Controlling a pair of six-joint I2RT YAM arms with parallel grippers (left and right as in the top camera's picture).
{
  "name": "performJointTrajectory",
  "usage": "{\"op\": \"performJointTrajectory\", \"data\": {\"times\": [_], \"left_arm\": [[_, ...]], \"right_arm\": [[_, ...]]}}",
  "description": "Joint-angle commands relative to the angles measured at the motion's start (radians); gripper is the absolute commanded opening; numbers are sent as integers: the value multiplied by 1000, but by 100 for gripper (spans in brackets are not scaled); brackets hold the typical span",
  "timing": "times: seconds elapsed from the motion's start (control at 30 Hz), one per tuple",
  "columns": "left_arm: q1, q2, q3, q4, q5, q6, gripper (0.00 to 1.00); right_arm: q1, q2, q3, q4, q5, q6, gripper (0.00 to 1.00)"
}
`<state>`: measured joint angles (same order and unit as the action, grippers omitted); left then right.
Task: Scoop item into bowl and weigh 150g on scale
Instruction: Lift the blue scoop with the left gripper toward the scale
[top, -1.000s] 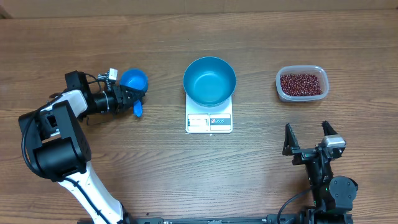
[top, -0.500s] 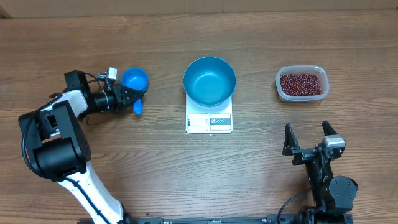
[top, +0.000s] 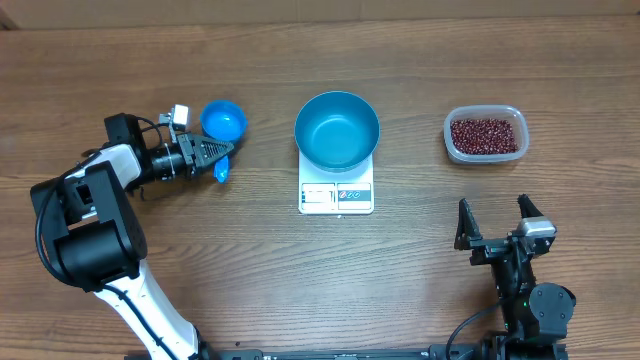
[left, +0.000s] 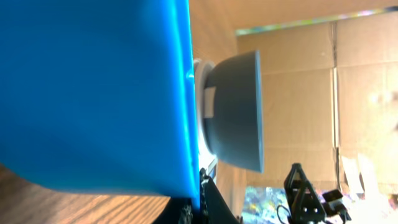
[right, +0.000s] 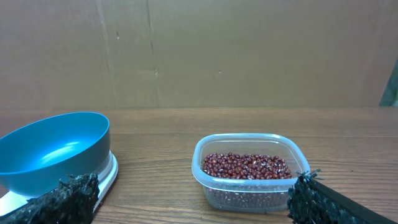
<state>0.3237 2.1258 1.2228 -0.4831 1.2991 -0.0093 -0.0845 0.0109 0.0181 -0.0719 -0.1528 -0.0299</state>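
Wooden table (top: 250, 270), cardboard backdrop. Left gripper (top: 222, 150): jaws pinched on scoop (top: 224, 119) handle; pickup step judged in hand; contact masked in wrist view by blue plastic. Bowl (top: 337, 130) seated on scale (top: 336, 197), empty; display unreadable. Beans (top: 485, 135) held in tub (top: 447, 140), far right; scoop still left of bowl. Right gripper (top: 491, 210): jaws spread, nothing held.

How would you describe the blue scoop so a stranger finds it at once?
Start at the white scale in the middle, carrying the big blue bowl. Left of it, the scoop is the far smaller blue cup, its handle held by the left tool.
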Motion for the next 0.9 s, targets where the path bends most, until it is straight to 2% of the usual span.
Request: {"op": "performJointTrajectory", "data": {"times": [0.0,0.2,0.23,0.3,0.37,0.53,0.67,0.87], "left_arm": [[-31,6,2,-55,-81,46,4],[-66,6,-13,-96,-146,24,7],[-68,6,-13,-95,-166,24,11],[-69,6,-14,-98,-251,24,34],[-69,6,-14,-98,-309,24,40],[-61,6,-14,-49,-364,24,45],[-61,6,-14,-24,-314,24,45],[-50,6,-14,31,-22,6,49]], "right_arm": [[5,-8,-10,6,3,-5,100],[5,-8,-11,5,3,-5,100],[5,-8,-10,5,3,-5,100],[5,-8,-10,6,3,-5,100],[5,-8,-11,6,3,-5,100],[5,-8,-10,5,3,-5,100],[5,-8,-10,6,3,-5,100],[5,-8,-10,6,3,-5,100]]}}
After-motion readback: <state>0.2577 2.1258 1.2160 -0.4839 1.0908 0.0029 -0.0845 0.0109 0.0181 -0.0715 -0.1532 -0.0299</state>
